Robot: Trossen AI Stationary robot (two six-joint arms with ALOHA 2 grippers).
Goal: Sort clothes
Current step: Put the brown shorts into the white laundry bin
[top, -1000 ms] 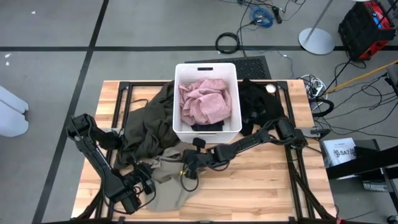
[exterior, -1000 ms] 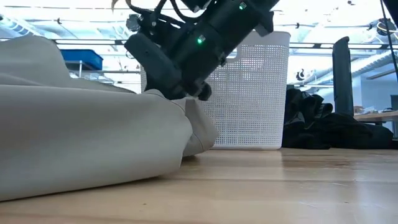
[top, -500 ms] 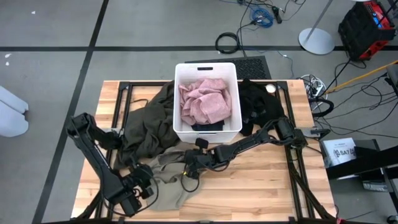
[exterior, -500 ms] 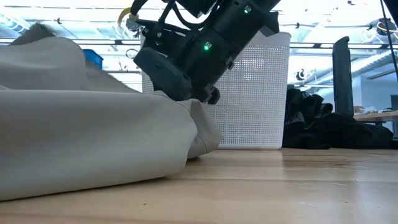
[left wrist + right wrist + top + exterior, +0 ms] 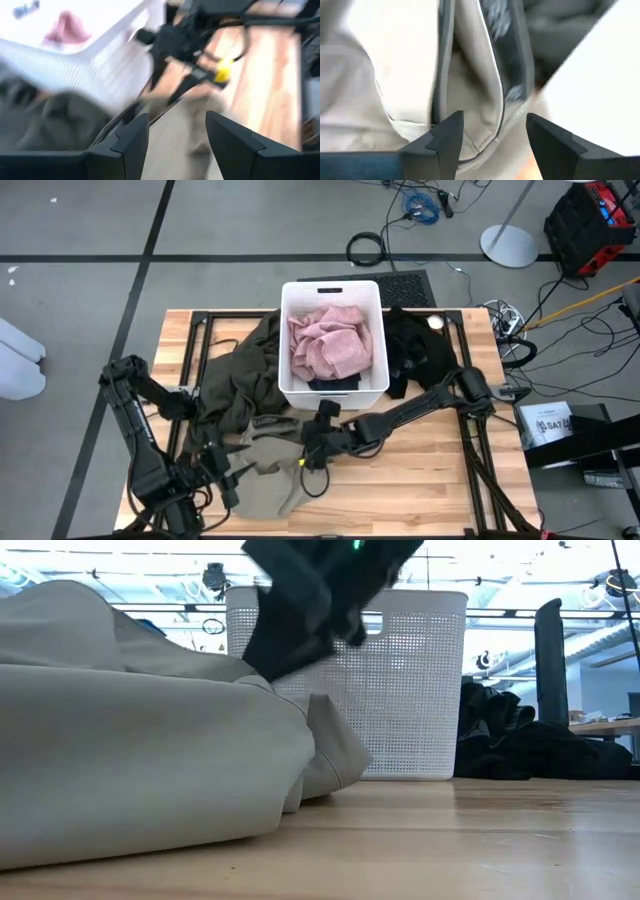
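Observation:
A khaki garment (image 5: 268,478) lies bunched on the table's near left part (image 5: 150,760). My left gripper (image 5: 225,478) hovers open over its left side, the cloth showing past its fingers (image 5: 175,147). My right gripper (image 5: 305,452) stands open just above the garment's right edge (image 5: 465,90), and in the low view it (image 5: 300,610) hangs over the folds. A dark olive garment (image 5: 238,375) lies left of the white bin (image 5: 378,340). A pink garment (image 5: 328,345) lies in the bin on a dark one (image 5: 330,384). A black garment (image 5: 415,355) lies right of the bin.
The bin (image 5: 420,690) stands at the table's far middle, close behind my right gripper. Black frame rails (image 5: 478,450) run along the table's left and right sides. Bare wood (image 5: 420,485) spreads over the near right part.
Both grippers have risen off the khaki garment, the left one much more, tipping up toward level. My right gripper has also drifted a little toward the table's right edge. The garment stays on the table, its right-hand fold slumped slightly outward.

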